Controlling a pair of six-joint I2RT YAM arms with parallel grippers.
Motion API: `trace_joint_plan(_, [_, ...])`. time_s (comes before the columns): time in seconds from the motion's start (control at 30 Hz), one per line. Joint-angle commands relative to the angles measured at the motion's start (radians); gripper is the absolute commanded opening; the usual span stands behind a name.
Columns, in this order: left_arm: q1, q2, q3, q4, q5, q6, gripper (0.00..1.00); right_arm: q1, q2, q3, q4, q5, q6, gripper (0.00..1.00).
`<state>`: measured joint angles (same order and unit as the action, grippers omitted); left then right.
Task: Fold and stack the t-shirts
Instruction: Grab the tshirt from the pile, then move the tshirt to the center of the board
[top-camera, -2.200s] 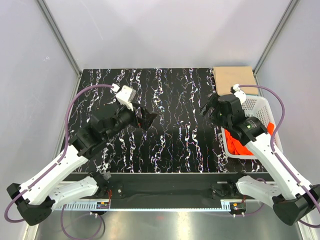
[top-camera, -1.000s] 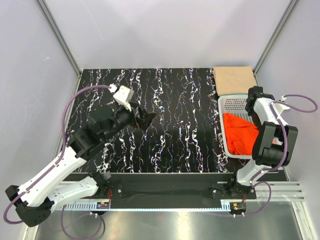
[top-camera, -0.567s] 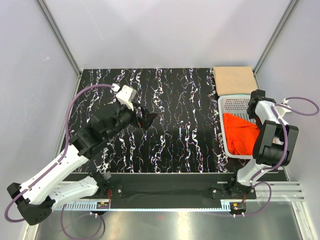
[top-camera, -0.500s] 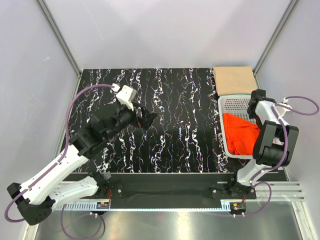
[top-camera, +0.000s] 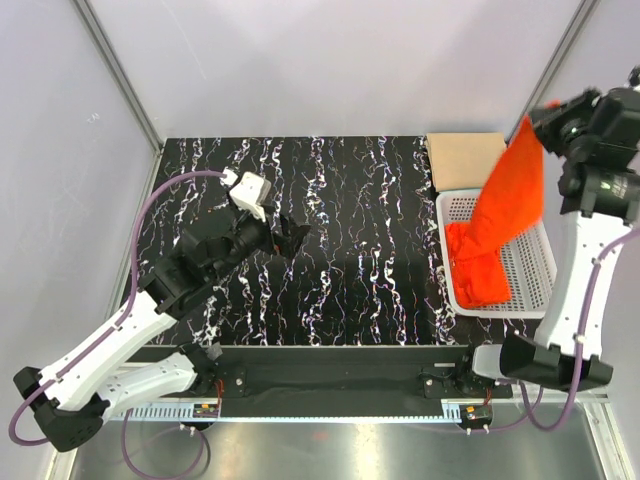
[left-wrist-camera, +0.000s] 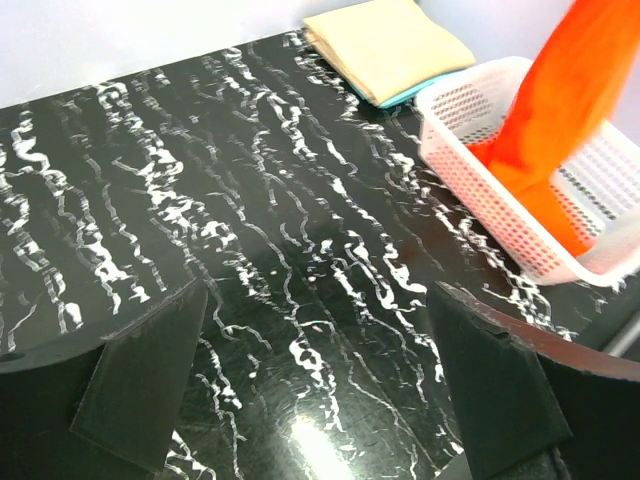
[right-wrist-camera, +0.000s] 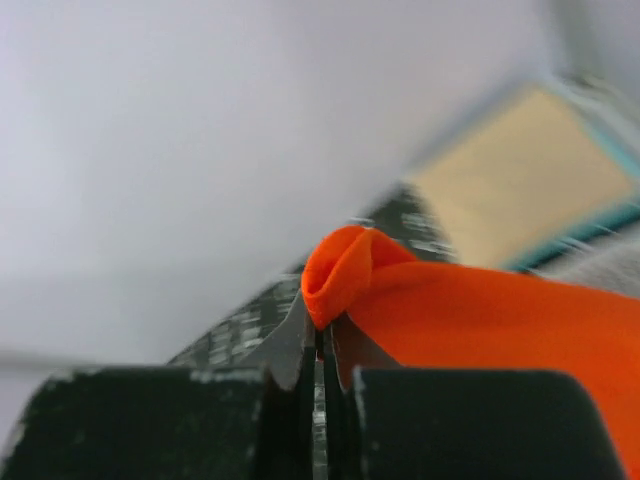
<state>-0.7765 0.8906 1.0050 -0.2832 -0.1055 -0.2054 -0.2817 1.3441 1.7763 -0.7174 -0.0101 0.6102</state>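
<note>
One orange shirt (top-camera: 505, 200) hangs from the right pincer (right-wrist-camera: 320, 335), clamped tight on a fold, its tail lying in the basket (top-camera: 462, 207). Best lift it clear of the rim before swinging toward the wide-open, empty left pincer (left-wrist-camera: 320, 385).

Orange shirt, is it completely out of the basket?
Partly out: the right hand holds the shirt aloft; its lower end lies in the basket.

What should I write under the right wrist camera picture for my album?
Right gripper shut on a fold of the orange t-shirt, folded tan t-shirt blurred behind.
</note>
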Motion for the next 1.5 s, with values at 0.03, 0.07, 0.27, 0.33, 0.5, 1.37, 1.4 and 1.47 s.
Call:
trace_joint_plan(0.03, [0.0,-0.044,-0.002,0.047,-0.132,-0.003,0.99,0.016,-0.052,0.205,0.174,-0.663,0.107,0.0])
trace_joint_plan(0.07, [0.002,-0.054,-0.017,0.058,-0.19,-0.008,0.99,0.019,-0.065,0.206,0.231,-0.719,0.196,0.0])
trace_joint_plan(0.27, [0.025,-0.148,-0.085,0.104,-0.388,-0.057,0.99,0.038,-0.161,0.063,0.549,-0.857,0.439,0.0])
trace_joint_plan(0.33, [0.031,-0.166,-0.092,0.108,-0.414,-0.055,0.99,0.094,-0.177,-0.018,0.573,-0.847,0.441,0.0])
trace_joint_plan(0.5, [0.045,-0.167,-0.103,0.119,-0.431,-0.055,0.99,0.369,-0.081,-0.075,0.512,-0.757,0.326,0.0])
trace_joint_plan(1.37, [0.062,-0.314,-0.236,-0.264,-0.389,-0.565,0.99,0.819,0.474,0.186,0.143,-0.48,-0.013,0.38])
trace_joint_plan(1.4, [0.062,-0.303,-0.244,-0.254,-0.382,-0.568,0.99,0.819,0.461,0.122,0.118,-0.452,-0.039,0.46])
trace_joint_plan(1.47, [0.062,-0.274,-0.263,-0.225,-0.373,-0.563,0.99,0.819,0.41,0.045,0.054,-0.318,-0.105,0.49])
